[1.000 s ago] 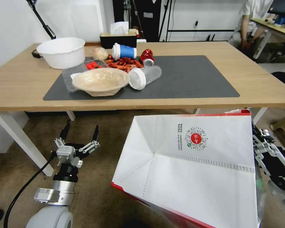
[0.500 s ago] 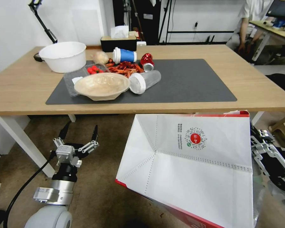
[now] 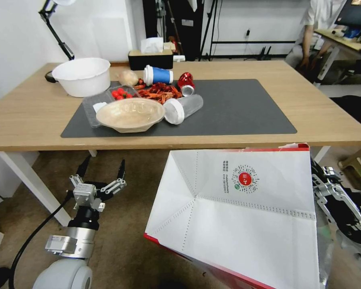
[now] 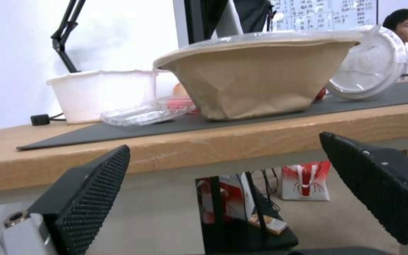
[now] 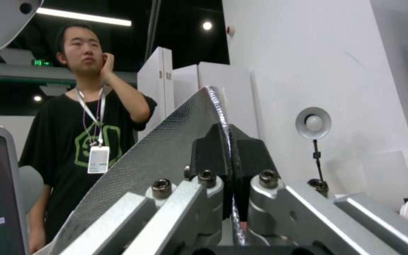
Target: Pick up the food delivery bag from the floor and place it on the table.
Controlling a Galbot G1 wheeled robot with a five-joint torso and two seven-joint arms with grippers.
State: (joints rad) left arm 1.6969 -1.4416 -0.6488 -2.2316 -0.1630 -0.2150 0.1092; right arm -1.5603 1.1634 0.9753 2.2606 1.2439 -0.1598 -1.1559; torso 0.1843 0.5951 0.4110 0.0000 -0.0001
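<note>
Bag [image 3: 244, 216] before table [image 3: 333, 120], right of left gripper [image 3: 102, 170].

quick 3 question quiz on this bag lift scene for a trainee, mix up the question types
1. True or false: the food delivery bag already rests on the table.
2. Multiple choice: what is the right tool shut on? A) a strap handle B) the bag's silver-lined edge C) the blue cup
3. Fill in: the left tool hangs open below the table edge, holding ____.

Key:
1. False. The bag is held up in front of the table's near edge, its top about level with that edge.
2. B. The right wrist view shows the pads pinching the foil-lined wall.
3. Nothing. Its fingers are spread, with no object between them.
</note>
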